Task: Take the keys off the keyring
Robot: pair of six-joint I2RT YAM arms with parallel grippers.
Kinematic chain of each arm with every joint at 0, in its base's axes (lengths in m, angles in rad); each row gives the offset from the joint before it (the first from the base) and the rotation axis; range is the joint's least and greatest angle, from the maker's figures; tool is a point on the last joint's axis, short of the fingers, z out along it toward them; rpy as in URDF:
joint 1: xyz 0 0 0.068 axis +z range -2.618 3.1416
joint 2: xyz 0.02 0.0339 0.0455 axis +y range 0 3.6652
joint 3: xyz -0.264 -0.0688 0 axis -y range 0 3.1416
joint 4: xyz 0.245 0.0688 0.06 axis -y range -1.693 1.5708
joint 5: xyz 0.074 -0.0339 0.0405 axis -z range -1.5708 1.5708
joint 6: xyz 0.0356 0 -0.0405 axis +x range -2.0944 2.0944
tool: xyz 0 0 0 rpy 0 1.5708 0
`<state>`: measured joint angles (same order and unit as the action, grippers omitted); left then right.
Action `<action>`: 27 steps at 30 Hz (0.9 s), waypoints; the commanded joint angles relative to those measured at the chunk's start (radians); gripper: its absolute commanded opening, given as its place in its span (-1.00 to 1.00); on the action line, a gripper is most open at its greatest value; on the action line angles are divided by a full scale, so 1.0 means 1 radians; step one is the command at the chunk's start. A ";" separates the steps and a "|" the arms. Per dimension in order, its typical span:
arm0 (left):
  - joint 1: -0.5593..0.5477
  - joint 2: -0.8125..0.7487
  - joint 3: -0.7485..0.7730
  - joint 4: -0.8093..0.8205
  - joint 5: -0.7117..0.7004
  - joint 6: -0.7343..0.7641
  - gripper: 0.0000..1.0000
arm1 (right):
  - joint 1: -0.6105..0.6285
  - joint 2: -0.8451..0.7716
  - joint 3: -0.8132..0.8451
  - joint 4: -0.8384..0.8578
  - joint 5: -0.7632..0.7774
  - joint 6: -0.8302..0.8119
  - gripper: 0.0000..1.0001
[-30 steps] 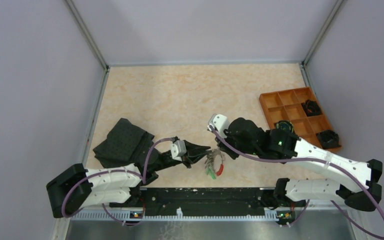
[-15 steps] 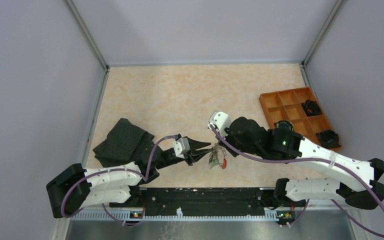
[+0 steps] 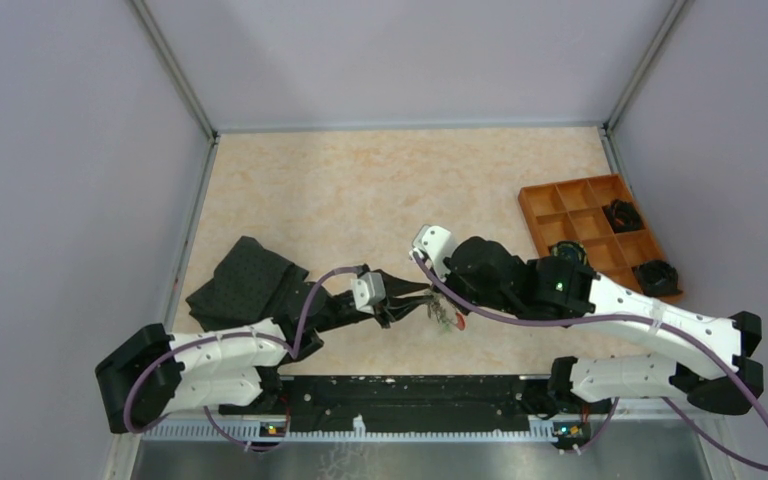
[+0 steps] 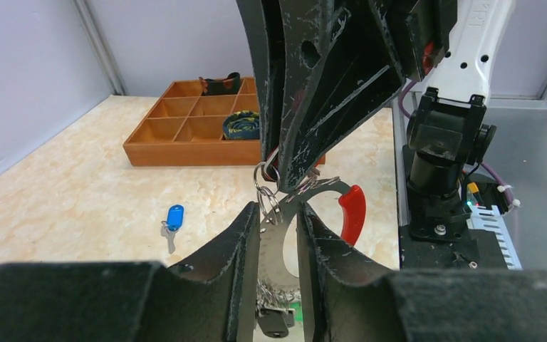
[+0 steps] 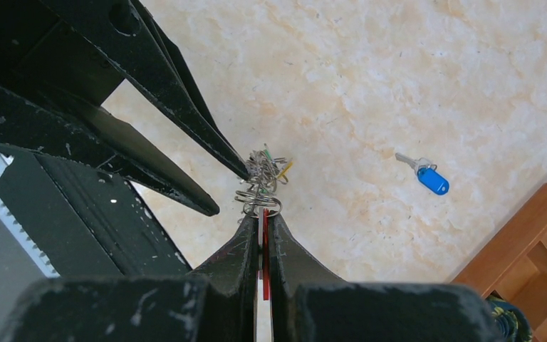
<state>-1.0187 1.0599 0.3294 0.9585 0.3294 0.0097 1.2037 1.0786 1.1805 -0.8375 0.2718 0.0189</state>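
My right gripper (image 5: 263,217) is shut on the keyring (image 5: 263,235), whose grey band and red sleeve are pinched edge-on between its fingers. A bunch of keys (image 5: 267,167) on small split rings hangs off the ring just past the fingertips. In the left wrist view the keyring (image 4: 327,196) with its red sleeve (image 4: 352,212) is held by the right gripper (image 4: 278,171) from above. My left gripper (image 4: 278,210) is open, its fingertips just short of the grey band. One loose blue-headed key (image 4: 174,217) lies on the table and also shows in the right wrist view (image 5: 427,177). From the top, both grippers meet at the keyring (image 3: 445,318).
An orange compartment tray (image 3: 545,205) with black coiled objects stands at the right. A black cloth (image 3: 245,285) lies at the left. The black base rail (image 3: 410,390) runs along the near edge.
My right gripper has lifted the keyring off the table and turned it edge-on. My left gripper has moved slightly right, its open fingertips just short of the ring.
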 commanded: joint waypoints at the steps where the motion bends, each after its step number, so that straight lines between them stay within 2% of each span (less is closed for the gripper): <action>1: 0.002 0.023 0.047 0.015 0.038 0.026 -0.38 | 0.020 0.001 0.061 0.051 0.026 0.015 -1.00; 15: 0.002 0.049 0.060 0.003 0.011 0.031 -0.44 | 0.032 0.012 0.068 0.050 0.019 0.022 -1.00; 18: 0.003 0.052 0.062 0.004 0.013 0.033 -0.55 | 0.035 0.015 0.065 0.050 0.014 0.024 -1.00; 24: 0.002 0.054 0.061 -0.018 0.007 0.041 -0.98 | 0.039 0.009 0.069 0.033 0.047 0.021 -1.00; 27: 0.002 0.045 0.052 -0.021 0.010 0.045 -1.00 | 0.039 0.004 0.075 -0.003 0.102 0.017 -1.00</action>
<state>-1.0187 1.1099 0.3592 0.9184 0.3424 0.0326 1.2285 1.0916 1.1812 -0.8410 0.2951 0.0299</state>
